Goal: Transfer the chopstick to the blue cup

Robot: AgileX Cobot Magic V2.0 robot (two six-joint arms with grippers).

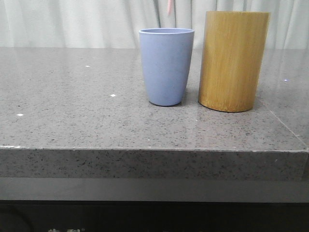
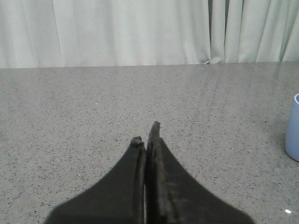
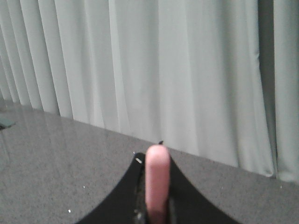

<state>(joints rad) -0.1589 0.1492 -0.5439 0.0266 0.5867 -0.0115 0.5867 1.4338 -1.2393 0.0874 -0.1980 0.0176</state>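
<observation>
One chopstick (image 3: 157,179) sits clamped in the right tool (image 3: 156,186); one blue cup (image 1: 166,66) stands; left tool (image 2: 147,140) closed, empty.

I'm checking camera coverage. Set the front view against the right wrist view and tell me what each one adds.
Front view alone: the blue cup upright on the table, beside the bamboo cylinder, apart from it. Right wrist view alone: the right pincer shut on the chopstick. Shared: the grey speckled table, the pale curtain and the chopstick, whose pink tip shows above the cup in front.

Blue cup (image 1: 166,66), bamboo cylinder (image 1: 233,60) on countertop (image 1: 72,111)
</observation>
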